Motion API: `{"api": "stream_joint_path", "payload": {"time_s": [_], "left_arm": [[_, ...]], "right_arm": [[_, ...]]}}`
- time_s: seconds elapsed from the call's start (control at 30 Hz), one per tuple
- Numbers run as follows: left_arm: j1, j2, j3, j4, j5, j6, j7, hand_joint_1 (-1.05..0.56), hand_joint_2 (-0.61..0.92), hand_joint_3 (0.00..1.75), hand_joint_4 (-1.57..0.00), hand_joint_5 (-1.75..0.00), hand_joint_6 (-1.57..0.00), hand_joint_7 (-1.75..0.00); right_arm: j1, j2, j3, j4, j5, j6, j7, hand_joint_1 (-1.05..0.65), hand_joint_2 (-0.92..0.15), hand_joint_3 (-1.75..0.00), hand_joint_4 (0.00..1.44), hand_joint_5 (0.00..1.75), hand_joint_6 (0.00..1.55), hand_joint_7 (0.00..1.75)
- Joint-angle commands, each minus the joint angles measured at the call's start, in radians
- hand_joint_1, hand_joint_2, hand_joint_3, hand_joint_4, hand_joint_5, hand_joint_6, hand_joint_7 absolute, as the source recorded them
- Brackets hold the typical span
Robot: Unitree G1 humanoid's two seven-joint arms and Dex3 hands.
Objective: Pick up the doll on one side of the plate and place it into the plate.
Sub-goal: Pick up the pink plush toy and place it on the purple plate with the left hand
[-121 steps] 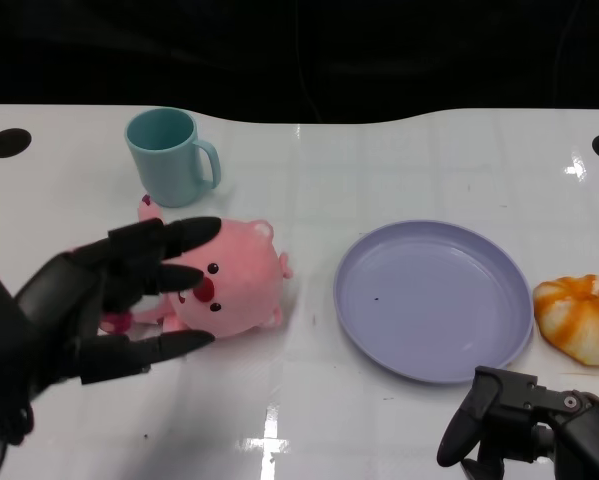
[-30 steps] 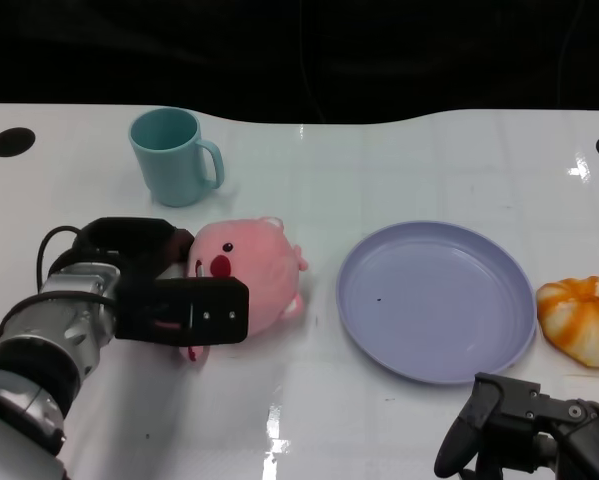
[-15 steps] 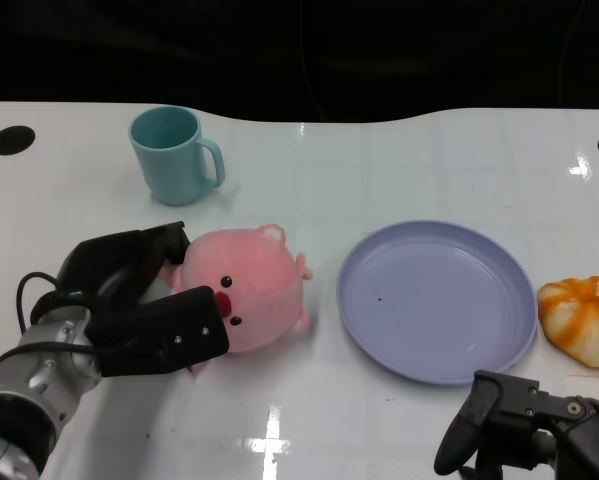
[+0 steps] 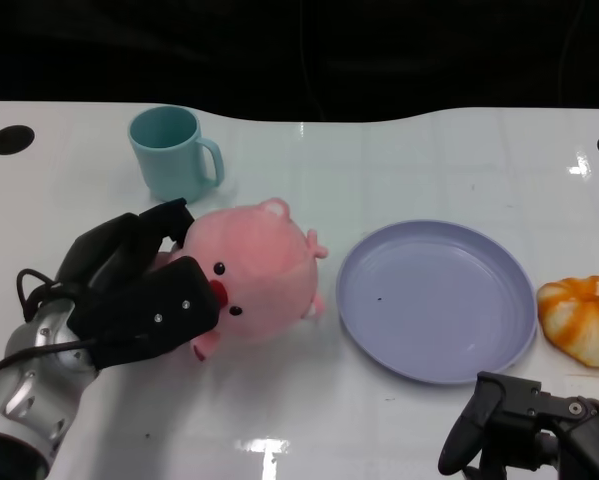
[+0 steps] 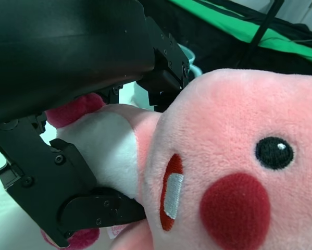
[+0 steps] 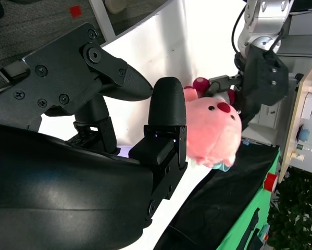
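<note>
Now left hand [image 4: 129, 300] grips doll [image 4: 259, 275], just beside plate [image 4: 434, 362] rim.

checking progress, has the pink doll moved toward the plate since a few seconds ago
Yes. The pink doll, held by the left hand, now sits much closer to the purple plate's near rim, and farther from the teal cup.

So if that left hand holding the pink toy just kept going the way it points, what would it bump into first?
Probably the purple plate. The left hand grips the doll and points toward it, with only bare table between, though height is unclear.
</note>
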State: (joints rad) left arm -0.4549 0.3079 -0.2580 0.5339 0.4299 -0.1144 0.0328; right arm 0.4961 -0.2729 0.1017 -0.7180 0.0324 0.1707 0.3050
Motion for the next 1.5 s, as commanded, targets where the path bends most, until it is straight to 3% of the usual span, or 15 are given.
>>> {"api": "stream_joint_path", "payload": {"time_s": [0.03,0.37,0.9,1.1,1.3,1.5], "left_arm": [[0.004,0.018,0.010,-0.076,0.004,0.048,-0.042,-0.09,0.42,1.28,-0.95,-1.75,-0.74,-1.75],[-0.076,-0.036,-0.029,-0.130,0.022,0.078,-0.102,-0.15,0.41,1.33,-0.95,-1.75,-0.75,-1.75],[-0.279,-0.241,-0.162,0.021,0.145,0.107,-0.052,-0.19,0.37,1.29,-0.97,-1.75,-0.78,-1.75],[-0.344,-0.321,-0.196,0.106,0.175,0.129,-0.027,-0.20,0.38,1.23,-0.96,-1.75,-0.74,-1.75],[-0.405,-0.391,-0.225,0.206,0.194,0.162,-0.012,-0.23,0.52,0.93,-0.93,-1.75,-0.66,-1.74],[-0.463,-0.447,-0.229,0.323,0.185,0.162,0.012,-0.24,0.54,0.94,-0.94,-1.75,-0.65,-1.73]], "right_arm": [[-0.003,-0.008,-0.005,0.004,0.002,-0.008,0.001,-0.18,-0.53,-1.11,0.65,1.72,0.60,1.39],[-0.008,-0.003,0.004,0.022,-0.002,-0.022,-0.003,-0.20,-0.53,-1.12,0.65,1.72,0.60,1.39],[-0.014,0.002,0.013,0.046,-0.002,-0.045,-0.006,-0.19,-0.52,-1.11,0.67,1.71,0.61,1.37],[-0.012,0.003,0.018,0.044,-0.004,-0.041,-0.008,-0.19,-0.53,-1.11,0.65,1.71,0.61,1.37],[-0.010,0.002,0.025,0.041,-0.014,-0.048,-0.010,-0.20,-0.53,-1.09,0.66,1.71,0.61,1.37],[-0.006,0.005,0.032,0.040,-0.014,-0.051,-0.012,-0.22,-0.55,-1.07,0.66,1.71,0.61,1.36]]}}
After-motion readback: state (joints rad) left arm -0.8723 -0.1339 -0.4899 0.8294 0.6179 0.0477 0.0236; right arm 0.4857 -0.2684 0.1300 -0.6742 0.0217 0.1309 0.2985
